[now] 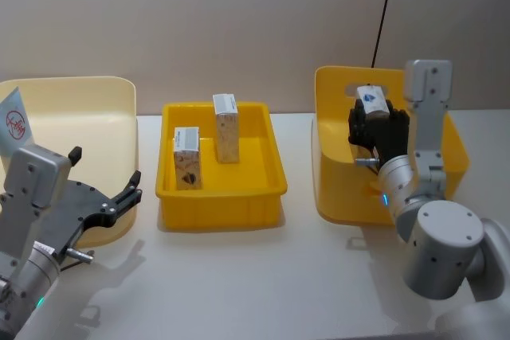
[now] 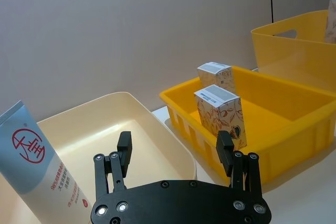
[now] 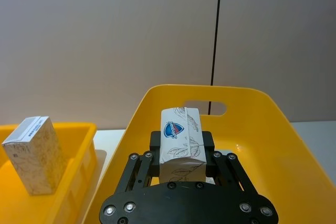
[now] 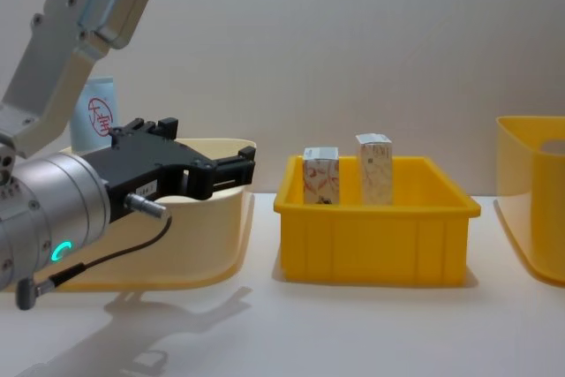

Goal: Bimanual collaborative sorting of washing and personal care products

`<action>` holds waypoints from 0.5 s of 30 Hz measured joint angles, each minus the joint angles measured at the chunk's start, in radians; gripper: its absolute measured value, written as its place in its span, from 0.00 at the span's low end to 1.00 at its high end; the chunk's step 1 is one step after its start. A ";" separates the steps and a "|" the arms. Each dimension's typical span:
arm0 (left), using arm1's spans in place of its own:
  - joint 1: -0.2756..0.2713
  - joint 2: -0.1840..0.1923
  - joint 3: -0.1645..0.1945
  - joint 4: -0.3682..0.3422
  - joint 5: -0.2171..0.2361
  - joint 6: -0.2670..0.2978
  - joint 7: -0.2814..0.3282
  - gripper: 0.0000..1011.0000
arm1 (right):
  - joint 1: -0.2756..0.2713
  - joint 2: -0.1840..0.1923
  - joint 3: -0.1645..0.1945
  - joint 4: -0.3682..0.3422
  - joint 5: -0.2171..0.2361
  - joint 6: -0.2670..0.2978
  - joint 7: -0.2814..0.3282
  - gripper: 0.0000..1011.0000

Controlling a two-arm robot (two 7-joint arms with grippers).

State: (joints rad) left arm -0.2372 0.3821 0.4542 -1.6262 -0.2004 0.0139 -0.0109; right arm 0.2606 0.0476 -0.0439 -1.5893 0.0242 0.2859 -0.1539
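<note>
Pale-blue squeeze tube w/ red circled mark (image 2: 31, 161) stands in our cream plastic bin (image 1: 96, 105) at far left; left gripper (image 1: 111, 197) hangs beside it, fingers wide apart. Two white printed cartons (image 1: 187, 157) upright in middle yellow tray (image 1: 223, 189). Right gripper (image 3: 181, 148) clamps a third white carton (image 3: 179, 129) over tall yellow bin (image 1: 335, 189).

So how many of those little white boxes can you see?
3. Two cartons stand upright in the middle yellow tray, one near its front left and one farther back. The third carton is held by the right gripper above the right yellow bin. More may be hidden inside the bins.
</note>
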 joint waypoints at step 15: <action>0.000 0.000 0.000 0.000 0.000 0.000 0.000 0.99 | 0.012 -0.013 -0.003 0.024 -0.002 0.043 0.019 0.58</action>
State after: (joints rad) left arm -0.2371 0.3821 0.4542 -1.6262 -0.2004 0.0139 -0.0109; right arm 0.2723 0.0346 -0.0469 -1.5648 0.0219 0.3286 -0.1351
